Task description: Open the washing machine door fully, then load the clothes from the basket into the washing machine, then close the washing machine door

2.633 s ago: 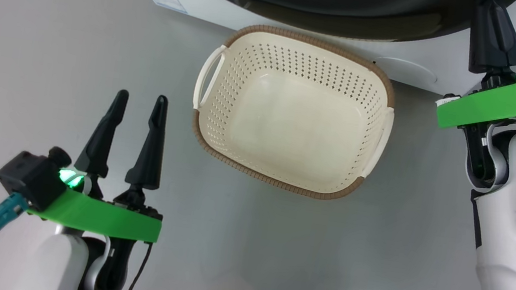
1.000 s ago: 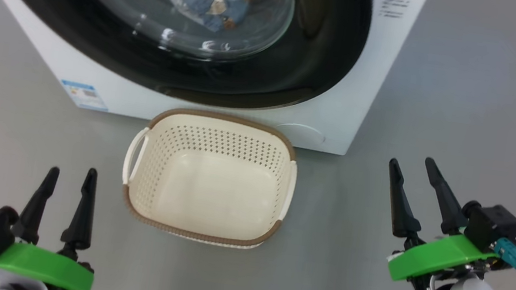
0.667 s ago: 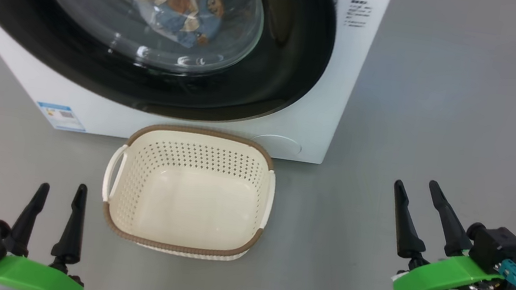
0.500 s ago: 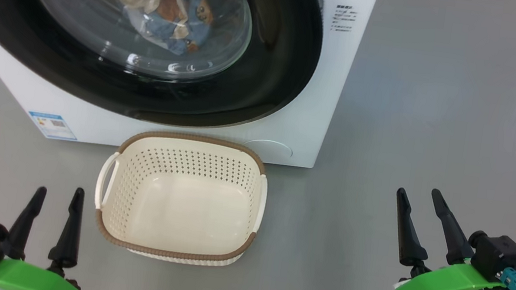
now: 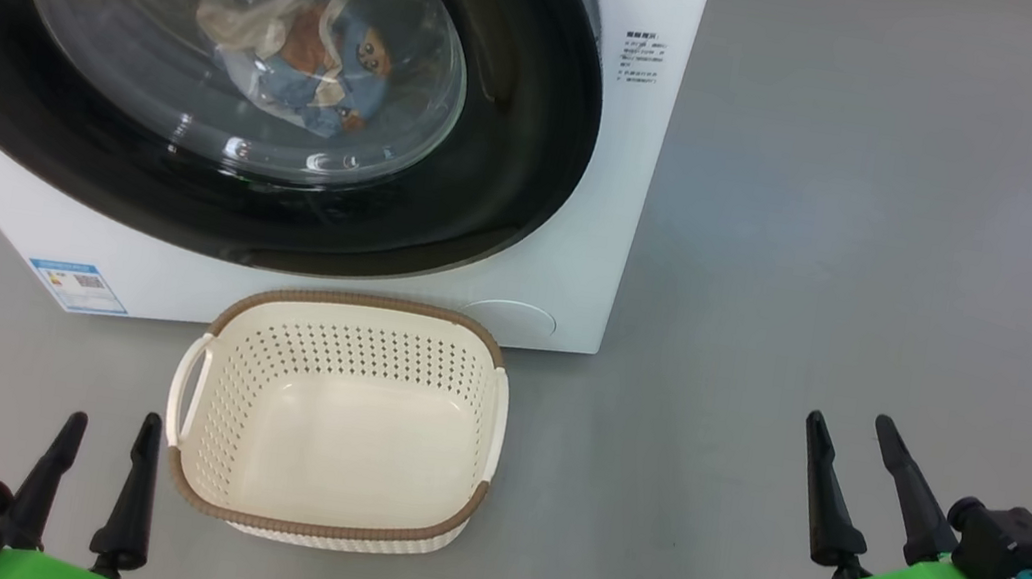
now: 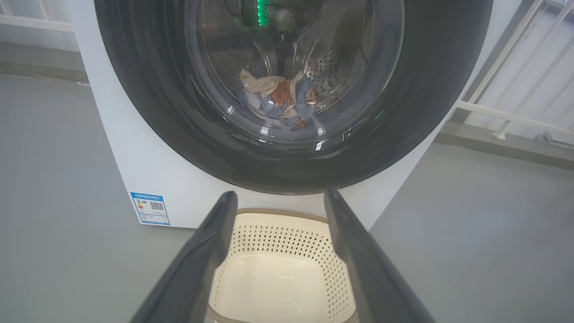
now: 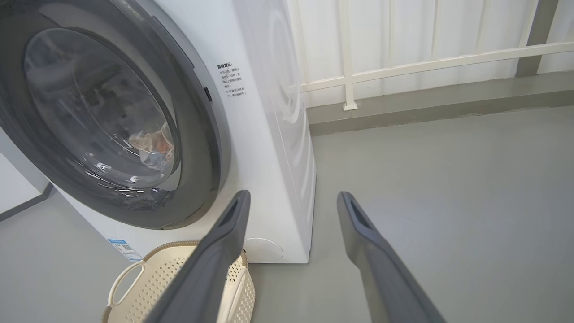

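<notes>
Left tool and right tool gape wide, holding nothing; one basket, one heap of clothes behind one shut door.

Grey floor; wht railing at back, post foot on grey kerb.

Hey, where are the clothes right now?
In the head view the clothes lie at upper left, inside the washing machine, behind the glass of the washing machine door, above the empty basket on the floor.

Top of washing machine door past upper edge; print on blue label illegible.
</notes>
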Controlling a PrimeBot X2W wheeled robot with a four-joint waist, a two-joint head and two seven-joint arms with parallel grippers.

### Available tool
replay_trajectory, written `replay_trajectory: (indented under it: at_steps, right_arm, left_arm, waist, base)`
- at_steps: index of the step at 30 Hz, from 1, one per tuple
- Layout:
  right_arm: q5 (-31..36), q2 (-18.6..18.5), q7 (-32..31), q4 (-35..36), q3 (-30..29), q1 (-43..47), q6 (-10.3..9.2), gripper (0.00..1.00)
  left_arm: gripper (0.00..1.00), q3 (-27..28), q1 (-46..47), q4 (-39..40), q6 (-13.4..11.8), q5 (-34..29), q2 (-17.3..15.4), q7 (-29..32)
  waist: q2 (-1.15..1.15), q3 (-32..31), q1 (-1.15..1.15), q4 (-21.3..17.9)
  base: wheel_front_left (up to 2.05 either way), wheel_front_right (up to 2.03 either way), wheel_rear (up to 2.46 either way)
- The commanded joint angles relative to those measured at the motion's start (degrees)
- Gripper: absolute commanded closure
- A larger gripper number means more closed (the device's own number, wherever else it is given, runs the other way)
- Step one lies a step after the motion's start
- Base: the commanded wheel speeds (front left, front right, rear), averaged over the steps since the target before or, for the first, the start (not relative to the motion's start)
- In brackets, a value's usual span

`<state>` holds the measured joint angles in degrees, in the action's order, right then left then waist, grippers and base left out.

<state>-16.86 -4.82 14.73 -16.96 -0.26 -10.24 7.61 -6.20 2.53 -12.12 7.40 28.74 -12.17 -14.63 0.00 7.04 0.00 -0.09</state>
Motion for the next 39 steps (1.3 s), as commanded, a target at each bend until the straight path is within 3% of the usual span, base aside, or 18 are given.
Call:
replay_trajectory:
  at_steps: [1, 39]
  right_arm:
    - [-0.2, -0.1, 0.3, 1.5, 1.2, 0.5, -0.12, 0.00]
    - [0.2, 0.4, 0.3, 1.7, 0.4, 1.4, -0.12, 0.00]
  left_arm:
    - [0.00, 2.3, 0.7, 0.9, 0.1, 0.4, -1.8, -0.4]
    - [0.00, 2.3, -0.6, 1.6, 0.1, -0.4, -1.5, -0.4]
  waist:
    - [0.00, -0.2, 0.00, -0.2]
    - [0.00, -0.7, 0.00, -0.4]
  base:
    - [0.00, 0.00, 0.00]
    - [0.00, 0.00, 0.00]
